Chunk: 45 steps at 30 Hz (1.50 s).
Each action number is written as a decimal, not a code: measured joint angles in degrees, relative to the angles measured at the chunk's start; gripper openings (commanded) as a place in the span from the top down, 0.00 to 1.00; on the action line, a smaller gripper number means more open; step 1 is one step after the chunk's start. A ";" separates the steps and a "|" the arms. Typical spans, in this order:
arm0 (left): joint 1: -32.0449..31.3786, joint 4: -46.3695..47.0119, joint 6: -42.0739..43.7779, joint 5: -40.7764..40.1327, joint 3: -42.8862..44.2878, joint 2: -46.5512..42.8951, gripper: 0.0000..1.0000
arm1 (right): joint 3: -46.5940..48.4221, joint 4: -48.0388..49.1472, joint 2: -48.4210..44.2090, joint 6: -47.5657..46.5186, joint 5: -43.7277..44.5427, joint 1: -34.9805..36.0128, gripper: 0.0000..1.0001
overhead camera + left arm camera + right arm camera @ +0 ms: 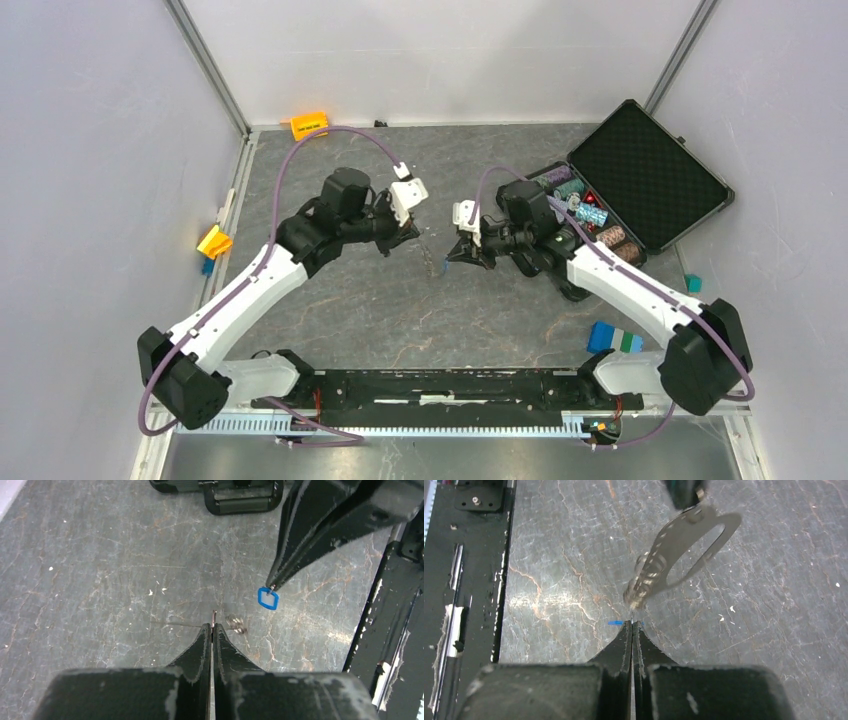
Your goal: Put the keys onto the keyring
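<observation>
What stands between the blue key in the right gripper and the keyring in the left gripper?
Nothing visible does. Between the blue key and the keyring there is only open space above the table.

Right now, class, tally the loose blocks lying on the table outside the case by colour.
orange block: 1
yellow block: 1
teal block: 1
blue blocks: 2, one beside the yellow
Total: 5
</observation>
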 measured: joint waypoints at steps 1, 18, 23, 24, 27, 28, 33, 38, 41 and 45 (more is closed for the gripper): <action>-0.90 -0.02 0.28 -0.85 0.02 0.31 0.98 | -0.92 1.22 -0.90 1.40 0.00 -0.17 1.00; -10.82 11.69 10.97 -6.16 -13.18 -7.26 0.98 | -13.18 25.03 -7.72 23.32 -8.98 -4.94 1.00; -14.97 15.58 15.56 -11.21 -16.46 -7.52 0.98 | -15.78 30.91 -7.69 27.67 -9.94 -4.94 1.00; -15.89 16.37 16.39 -12.46 -17.29 -7.56 0.98 | -16.33 31.95 -7.69 28.44 -10.05 -4.94 1.00; -17.92 18.18 18.08 -15.85 -19.04 -7.56 0.98 | -17.64 34.47 -7.65 30.62 -10.12 -4.94 1.00; -18.36 18.69 18.34 -16.90 -19.39 -7.56 0.98 | -17.90 35.04 -7.58 31.15 -10.16 -4.94 1.00; -21.18 21.75 19.47 -23.71 -20.35 -7.54 0.98 | -18.53 37.55 -6.73 33.00 -10.36 -4.94 1.00; -23.80 23.65 20.61 -29.11 -20.35 -6.29 0.98 | -18.56 38.80 -5.09 34.18 -10.56 -4.94 1.00; -24.50 23.71 20.59 -31.52 -20.35 -5.29 0.98 | -18.49 38.71 -4.37 34.40 -10.58 -4.94 1.00; -24.70 23.93 20.59 -34.10 -20.35 -4.66 0.98 | -17.29 37.88 -3.54 34.05 -10.73 -4.94 1.00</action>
